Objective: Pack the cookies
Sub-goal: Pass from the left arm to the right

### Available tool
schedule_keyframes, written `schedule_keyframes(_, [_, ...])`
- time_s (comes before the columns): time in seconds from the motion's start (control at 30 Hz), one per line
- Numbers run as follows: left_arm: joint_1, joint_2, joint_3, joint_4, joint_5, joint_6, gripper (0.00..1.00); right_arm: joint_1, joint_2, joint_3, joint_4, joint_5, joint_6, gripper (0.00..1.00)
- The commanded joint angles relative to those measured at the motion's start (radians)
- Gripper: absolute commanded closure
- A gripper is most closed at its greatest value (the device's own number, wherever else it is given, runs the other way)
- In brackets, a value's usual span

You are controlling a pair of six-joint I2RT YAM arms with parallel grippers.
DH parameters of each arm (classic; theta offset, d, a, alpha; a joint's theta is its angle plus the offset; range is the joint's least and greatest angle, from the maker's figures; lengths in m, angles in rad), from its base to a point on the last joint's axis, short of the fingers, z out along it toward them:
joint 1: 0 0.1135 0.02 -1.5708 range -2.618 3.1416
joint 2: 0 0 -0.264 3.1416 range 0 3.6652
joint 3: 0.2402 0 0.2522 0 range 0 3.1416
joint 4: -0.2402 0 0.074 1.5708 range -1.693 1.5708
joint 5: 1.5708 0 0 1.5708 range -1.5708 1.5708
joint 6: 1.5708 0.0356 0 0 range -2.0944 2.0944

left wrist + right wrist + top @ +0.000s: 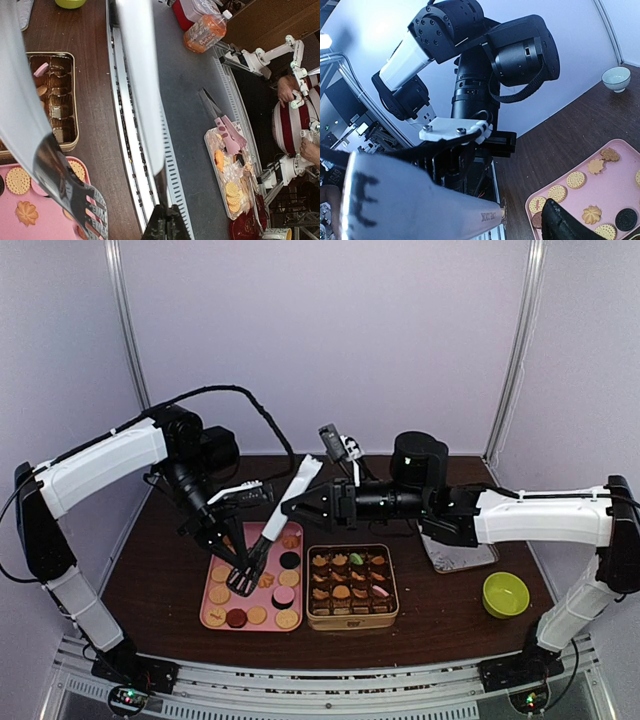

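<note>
two arms meet over a dark wooden table, and between them they carry one pair of tongs. on the near part of the table sits a pink tray, and touching or just beside its right edge stands a gold compartmented tin, most of whose cells already look filled. the cookies that remain loose lie scattered across the pink tray, round tan ones with a few dark and flower-shaped pieces among them.

the tongs' long axis runs from the white handle, up and far to the right, down to the black forked tips well above the middle of the tray. the left gripper has its fingers pressed together, apparently pinching one blade close to the tips, though the wrist view is cramped there. the right gripper stands beside the handle with its fingers spread, a gap showing between finger and handle.

the loose cookies lie directly below and around the tips, so the left arm is the nearer one; the tin waits just to the right.
</note>
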State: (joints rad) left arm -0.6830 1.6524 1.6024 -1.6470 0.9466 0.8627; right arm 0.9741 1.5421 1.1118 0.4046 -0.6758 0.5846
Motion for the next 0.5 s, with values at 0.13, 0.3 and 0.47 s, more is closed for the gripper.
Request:
schedule_keyframes(0.13, [-0.025,-0.022,0.0,-0.008,-0.042,0.03,1.0,0.025,0.068,0.078,0.016,-0.077,0.018,0.24])
schedule_keyframes(0.3, [-0.031,-0.025,-0.015,-0.008,-0.058,0.036,1.0,0.03,0.081,0.101,-0.025,-0.093,0.0,0.26])
schedule_keyframes(0.47, [-0.035,-0.026,-0.01,-0.009,-0.065,0.036,1.0,0.042,0.116,0.117,-0.037,-0.078,-0.009,0.3])
